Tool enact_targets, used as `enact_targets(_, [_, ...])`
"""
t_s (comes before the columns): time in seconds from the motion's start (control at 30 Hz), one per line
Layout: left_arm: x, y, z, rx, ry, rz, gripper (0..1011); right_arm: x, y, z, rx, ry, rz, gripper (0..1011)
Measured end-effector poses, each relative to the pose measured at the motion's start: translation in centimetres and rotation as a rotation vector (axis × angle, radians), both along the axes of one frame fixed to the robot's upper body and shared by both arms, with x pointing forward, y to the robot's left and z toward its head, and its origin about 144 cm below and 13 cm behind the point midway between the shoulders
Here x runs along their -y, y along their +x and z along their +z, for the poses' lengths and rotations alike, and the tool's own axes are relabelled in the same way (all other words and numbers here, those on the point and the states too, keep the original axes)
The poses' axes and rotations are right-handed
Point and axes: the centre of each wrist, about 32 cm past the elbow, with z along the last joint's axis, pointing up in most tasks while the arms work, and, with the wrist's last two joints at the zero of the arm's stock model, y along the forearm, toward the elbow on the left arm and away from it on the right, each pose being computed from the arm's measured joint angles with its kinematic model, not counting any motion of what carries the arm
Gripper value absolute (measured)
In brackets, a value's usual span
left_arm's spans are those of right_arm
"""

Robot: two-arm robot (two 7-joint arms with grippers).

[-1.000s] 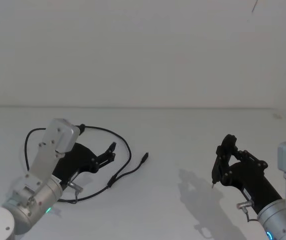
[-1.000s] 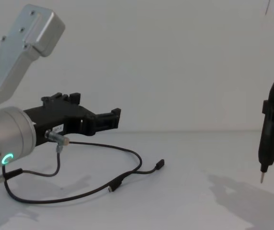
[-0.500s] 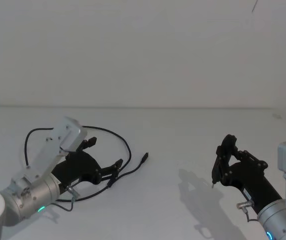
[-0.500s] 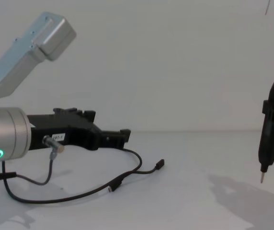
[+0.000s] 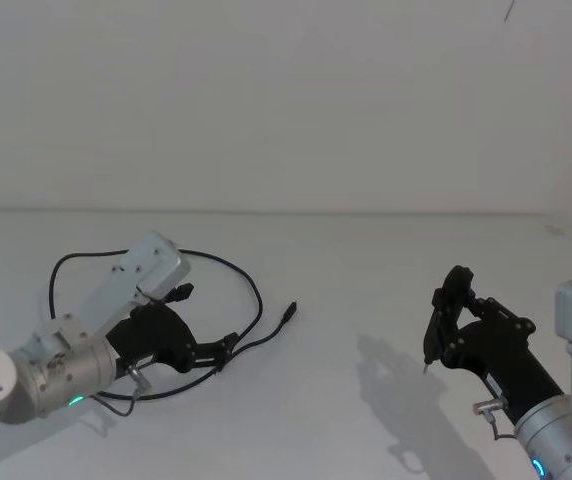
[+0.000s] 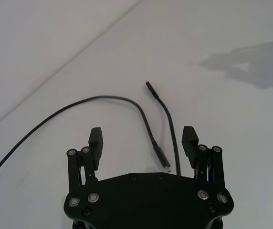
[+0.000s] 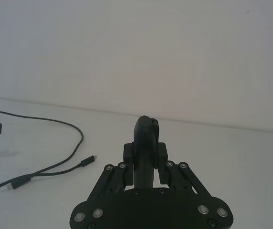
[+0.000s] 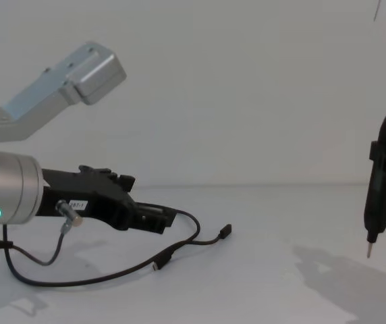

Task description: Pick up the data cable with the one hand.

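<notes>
The data cable [image 5: 288, 317] lies in a loose black loop on the white table, its two plug ends close together. My left gripper [image 5: 224, 350] is low over it and open. In the left wrist view the open left gripper [image 6: 142, 140] has its fingers on either side of one plug [image 6: 160, 155] and the strand beside it. In the chest view the left gripper [image 8: 164, 219] hovers just above the cable [image 8: 225, 231]. Off to the right, my right gripper [image 5: 444, 312] hangs above the table, shut on a slim black pen-like tool [image 8: 380, 182].
A short grey wire with a silver plug [image 8: 68, 211] hangs from the left wrist. The white table [image 5: 366, 280] runs back to a plain white wall. The tool's shadow [image 5: 396, 390] falls on the table beside the right arm.
My left gripper has dropped lower over the cable. The right arm and its tool have not moved.
</notes>
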Motion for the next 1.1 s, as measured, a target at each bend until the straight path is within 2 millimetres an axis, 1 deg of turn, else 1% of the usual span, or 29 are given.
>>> enact_targets(0.37, [0.5,1.6,-0.3,-0.045,0.056,-0.025,1001,0.0,0.0,0.0,0.0,0.0,0.0,279])
enact_targets(0.77, [1.5,3.0,-0.7,-0.077,0.064,-0.05,1001,0.0,0.0,0.0,0.0,0.0,0.0,279])
enact_targets(1.1, [2.2,3.7,-1.1,-0.098,0.068,-0.06,1001,0.0,0.0,0.0,0.0,0.0,0.0,279])
